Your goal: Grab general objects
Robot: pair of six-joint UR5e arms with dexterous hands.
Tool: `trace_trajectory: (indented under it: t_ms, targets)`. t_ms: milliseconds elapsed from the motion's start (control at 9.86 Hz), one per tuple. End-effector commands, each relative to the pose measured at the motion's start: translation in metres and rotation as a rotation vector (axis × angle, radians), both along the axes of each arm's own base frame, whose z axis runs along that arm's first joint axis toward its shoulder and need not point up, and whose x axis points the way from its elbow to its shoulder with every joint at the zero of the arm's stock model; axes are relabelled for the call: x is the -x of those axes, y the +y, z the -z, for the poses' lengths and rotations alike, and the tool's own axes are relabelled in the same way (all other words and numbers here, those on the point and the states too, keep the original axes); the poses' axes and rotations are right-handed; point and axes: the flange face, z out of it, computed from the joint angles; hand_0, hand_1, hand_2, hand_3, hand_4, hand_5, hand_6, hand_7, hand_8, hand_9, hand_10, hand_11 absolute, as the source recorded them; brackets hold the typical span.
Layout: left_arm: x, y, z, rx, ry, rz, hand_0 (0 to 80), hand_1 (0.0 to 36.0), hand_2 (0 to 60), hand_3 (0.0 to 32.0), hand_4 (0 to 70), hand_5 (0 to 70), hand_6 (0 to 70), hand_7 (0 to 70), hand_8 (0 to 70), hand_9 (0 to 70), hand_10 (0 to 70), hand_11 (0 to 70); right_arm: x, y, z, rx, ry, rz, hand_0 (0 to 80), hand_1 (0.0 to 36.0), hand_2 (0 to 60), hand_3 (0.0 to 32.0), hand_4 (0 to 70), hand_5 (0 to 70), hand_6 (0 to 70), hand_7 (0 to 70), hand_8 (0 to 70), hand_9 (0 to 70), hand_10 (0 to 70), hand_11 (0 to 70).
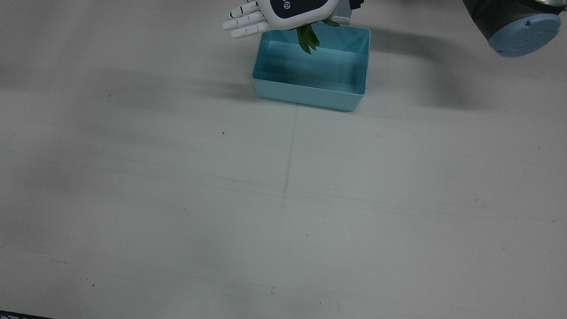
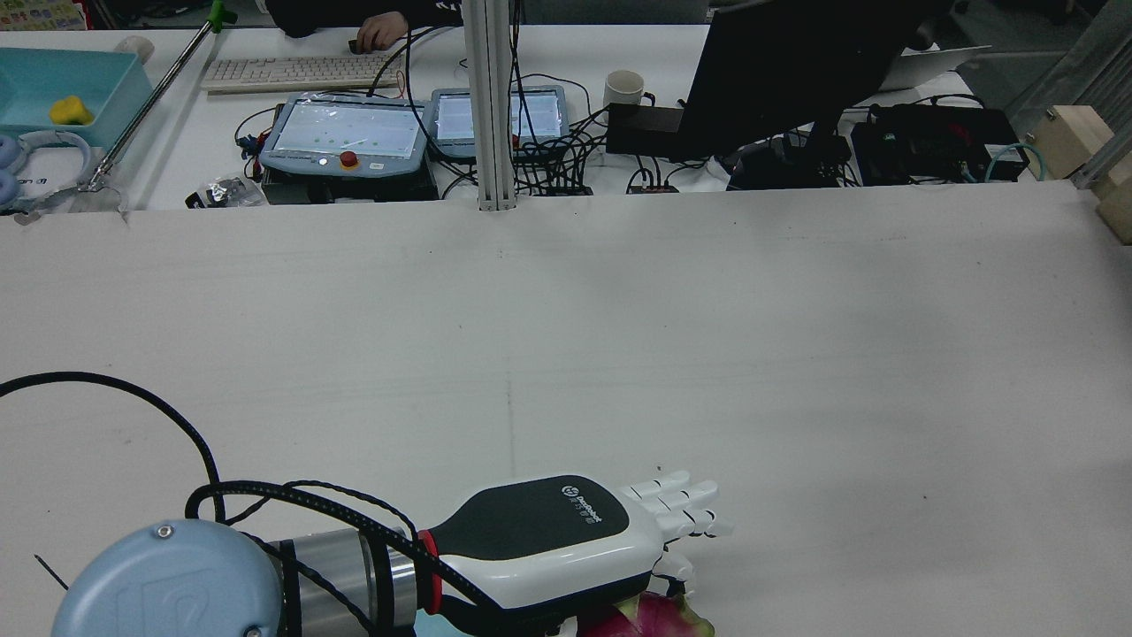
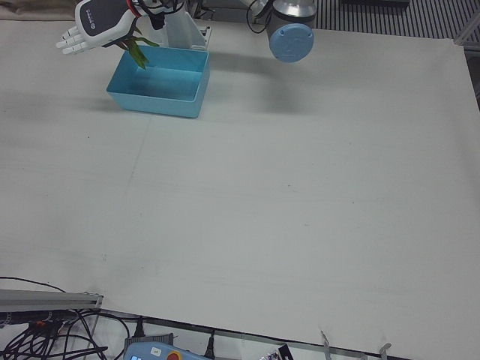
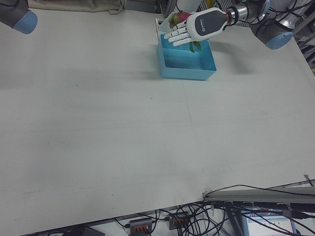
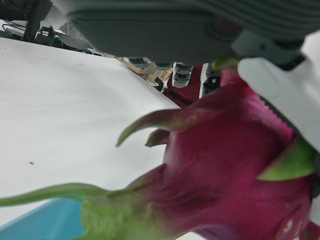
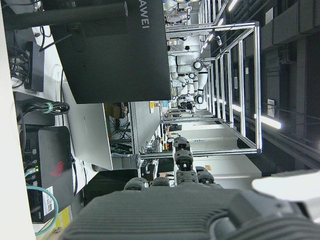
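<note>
My left hand [image 1: 283,11] hovers over the far left corner of a light blue bin [image 1: 310,95]. A pink dragon fruit [image 2: 650,619] with green scales sits under its palm, pinned by the thumb, while the long fingers [image 1: 243,22] stretch out flat. The fruit's green leaves [image 1: 308,37] hang down over the bin's inside, which looks bare. The left hand view shows the fruit [image 5: 225,165] pressed close against the palm. Of my right hand only the dark palm [image 6: 165,215] and the fingertips beyond it show, in its own view.
The bin stands at the robot's side of the white table [image 1: 283,199]. My left arm's blue-capped elbow [image 1: 522,31] hangs beside it. My right arm's elbow [image 4: 19,17] stays at its far corner. Monitors, pendants and cables [image 2: 495,141] lie beyond the table.
</note>
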Motion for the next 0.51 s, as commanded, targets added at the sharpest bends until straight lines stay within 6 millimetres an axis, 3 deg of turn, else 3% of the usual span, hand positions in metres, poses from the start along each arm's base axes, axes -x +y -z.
trace_trajectory:
  t_ms: [0,101,203,406]
  targets:
    - [-0.0037,-0.0007,-0.0166,0.007,-0.009,0.008,49.0,12.8,0.0,4.6,0.0,0.1,0.0,2.6,0.0,0.0,0.0,0.0,0.0005,-0.0003,0.0006,-0.001,0.000,0.001,0.0,0.0,0.0,0.0,0.0,0.0,0.0,0.0,0.0,0.0,0.0,0.0]
    - [-0.0038,-0.0007,-0.0181,0.007,-0.011,0.008,48.8,10.9,0.0,22.8,0.0,0.0,0.0,1.0,0.0,0.0,0.0,0.0,-0.0002,0.0001,-0.0001,0.000,0.001,-0.001,0.0,0.0,0.0,0.0,0.0,0.0,0.0,0.0,0.0,0.0,0.0,0.0]
    - [-0.0033,-0.0012,-0.0217,0.007,-0.017,0.008,48.7,9.8,0.0,30.8,0.0,0.0,0.0,1.0,0.0,0.0,0.0,0.0,-0.0001,-0.0001,0.0006,-0.001,0.000,0.001,0.0,0.0,0.0,0.0,0.0,0.0,0.0,0.0,0.0,0.0,0.0,0.0]
    - [0.0003,-0.0076,-0.0258,0.009,-0.024,0.022,48.7,9.4,0.0,31.8,0.0,0.0,0.0,1.0,0.0,0.0,0.0,0.0,0.0007,-0.0003,0.0006,-0.001,0.000,0.002,0.0,0.0,0.0,0.0,0.0,0.0,0.0,0.0,0.0,0.0,0.0,0.0]
